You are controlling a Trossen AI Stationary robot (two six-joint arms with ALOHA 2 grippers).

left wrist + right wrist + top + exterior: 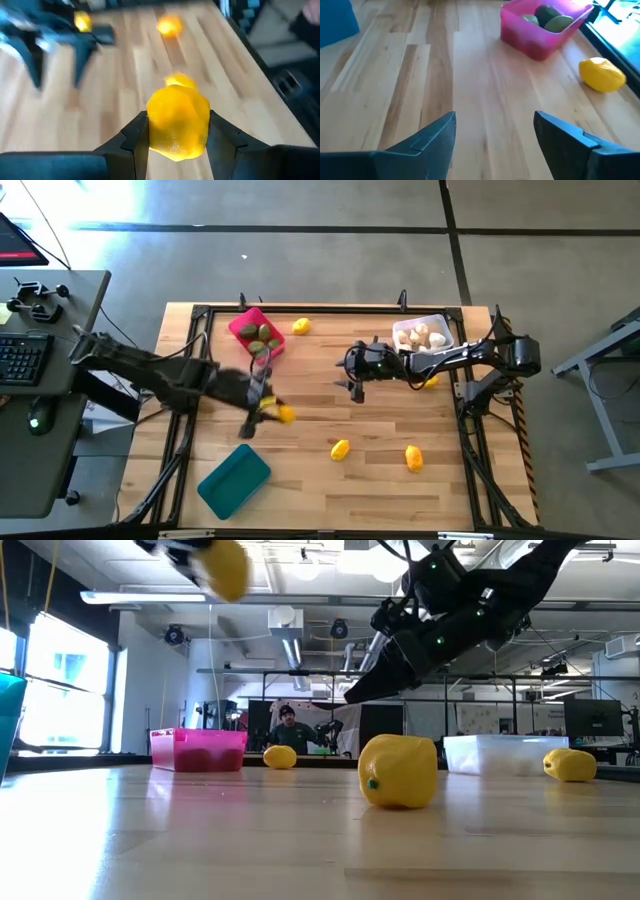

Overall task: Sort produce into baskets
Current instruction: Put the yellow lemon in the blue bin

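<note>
My left gripper (278,412) is shut on a yellow lemon (178,121), high above the table left of centre; the lemon also shows in the low view (222,567). My right gripper (356,387) is open and empty above the table's middle. The pink basket (256,330) at the far left holds green produce. The whitish basket (424,337) at the far right holds white bulbs. The teal basket (234,480) lies at the near left. Loose lemons rest on the table at the far side (300,326), near centre (340,449) and near right (413,457). My left gripper pinches the lemon by its two opposite sides (152,131) between its two fingers (131,140). The lemon is lifted clear of the table.
Another yellow piece (431,381) lies under my right arm beside the whitish basket. A desk with a keyboard (22,358) stands left of the table. A person (287,726) shows far behind in the low view.
</note>
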